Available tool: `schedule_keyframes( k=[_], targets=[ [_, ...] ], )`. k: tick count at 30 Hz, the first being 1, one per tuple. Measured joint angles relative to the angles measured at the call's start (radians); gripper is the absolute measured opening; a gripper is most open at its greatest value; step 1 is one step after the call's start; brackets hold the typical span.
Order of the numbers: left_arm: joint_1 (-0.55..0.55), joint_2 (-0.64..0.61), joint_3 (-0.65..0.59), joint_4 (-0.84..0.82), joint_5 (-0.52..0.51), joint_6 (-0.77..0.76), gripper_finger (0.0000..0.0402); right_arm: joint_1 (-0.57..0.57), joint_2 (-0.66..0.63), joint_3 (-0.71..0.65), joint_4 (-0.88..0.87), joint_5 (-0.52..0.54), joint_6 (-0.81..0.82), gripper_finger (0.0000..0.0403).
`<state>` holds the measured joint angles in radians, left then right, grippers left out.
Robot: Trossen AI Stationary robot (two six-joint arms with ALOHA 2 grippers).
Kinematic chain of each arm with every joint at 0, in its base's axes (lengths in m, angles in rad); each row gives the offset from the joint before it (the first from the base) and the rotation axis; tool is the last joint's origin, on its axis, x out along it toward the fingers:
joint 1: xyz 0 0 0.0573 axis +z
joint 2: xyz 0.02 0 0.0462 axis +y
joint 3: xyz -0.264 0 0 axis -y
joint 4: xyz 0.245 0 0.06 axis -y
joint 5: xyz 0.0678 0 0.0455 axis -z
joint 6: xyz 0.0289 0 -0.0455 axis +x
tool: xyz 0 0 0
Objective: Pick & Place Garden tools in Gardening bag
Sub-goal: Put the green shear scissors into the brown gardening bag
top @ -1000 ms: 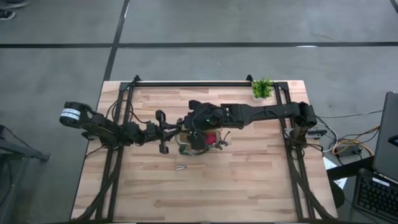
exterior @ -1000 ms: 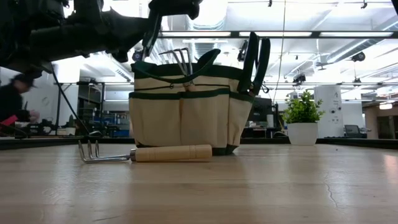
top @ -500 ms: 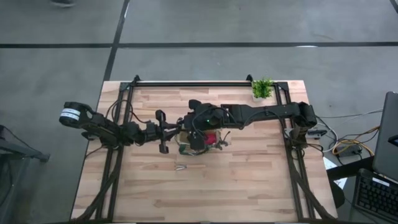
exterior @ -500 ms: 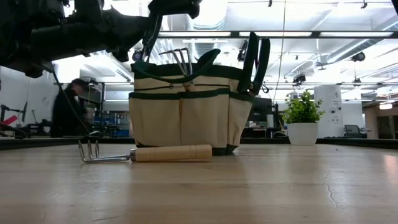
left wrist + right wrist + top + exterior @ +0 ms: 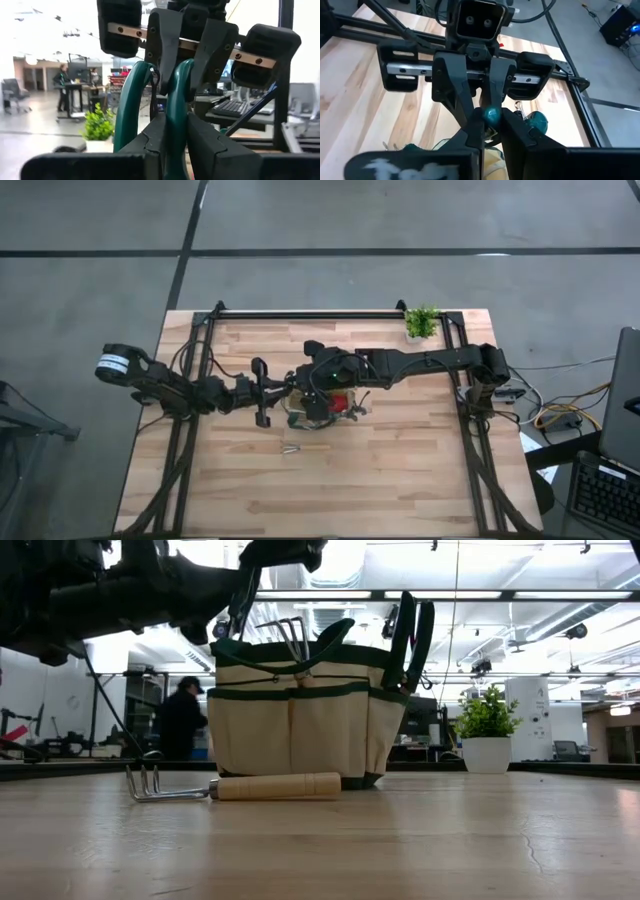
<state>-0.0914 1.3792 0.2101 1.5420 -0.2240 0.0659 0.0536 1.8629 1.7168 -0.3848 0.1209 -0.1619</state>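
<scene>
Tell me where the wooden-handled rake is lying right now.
The wooden-handled rake lies flat on the table just in front of the gardening bag in the low view; from above it sits below the bag, near the table's middle.

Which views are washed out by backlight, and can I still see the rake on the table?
Low view: bright ceiling lights behind leave the arms near-silhouettes, but the rake beside the gardening bag shows sharp. Left wrist view: background blown white, the left claw dark around a teal handle. High view: evenly lit.
</scene>
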Motion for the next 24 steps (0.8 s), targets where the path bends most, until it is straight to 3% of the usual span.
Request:
schedule_keyframes(
  k=[13, 18, 24],
  targets=[
    [0.0, -0.053, -0.017, -0.023, 0.002, -0.125, 0.0173, 0.002, 0.0, 0.007, -0.012, 0.009, -0.018, 0.0029],
    [0.0, -0.12, -0.034, -0.022, 0.066, -0.128, 0.019, 0.006, 0.0, 0.007, -0.011, 0.01, -0.026, 0.0029],
    [0.0, -0.217, -0.072, -0.023, 0.074, -0.138, 0.0192, 0.006, -0.001, 0.012, -0.007, 0.009, -0.033, 0.0029]
  ],
)
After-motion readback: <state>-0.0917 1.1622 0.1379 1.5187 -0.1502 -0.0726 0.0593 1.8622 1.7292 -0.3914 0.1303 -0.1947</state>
